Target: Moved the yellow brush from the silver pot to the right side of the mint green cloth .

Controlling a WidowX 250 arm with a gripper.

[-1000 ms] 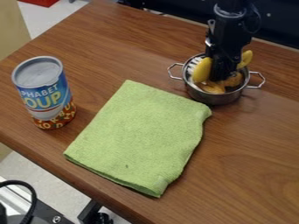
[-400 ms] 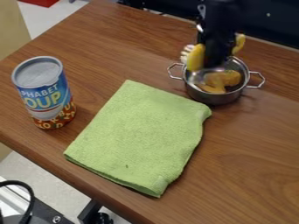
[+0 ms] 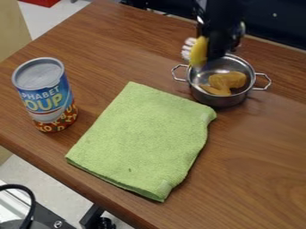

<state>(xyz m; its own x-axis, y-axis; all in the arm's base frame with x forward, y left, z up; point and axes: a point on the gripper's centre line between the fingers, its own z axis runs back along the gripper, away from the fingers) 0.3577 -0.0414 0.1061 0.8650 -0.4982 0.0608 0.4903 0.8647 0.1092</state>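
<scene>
At the top right my gripper (image 3: 212, 56) hangs above the rear left part of the silver pot, shut on the yellow brush (image 3: 199, 53). The brush is raised at the pot's left rim, its white bristles facing left. Below, the silver pot (image 3: 222, 100) stands on the table and holds a brownish-yellow item (image 3: 228, 81). The green cloth (image 3: 143, 138) lies flat in the middle of the table, just left of and in front of the pot.
A soup can (image 3: 44, 94) stands upright on the left of the brown table (image 3: 257, 165). The table's front edge runs diagonally past the cloth's lower corner. Dark equipment is at the bottom left.
My gripper has risen out of the pot and shifted slightly left, carrying the brush up with it. The brownish-yellow item stays in the pot; pot, cloth and can have not moved.
</scene>
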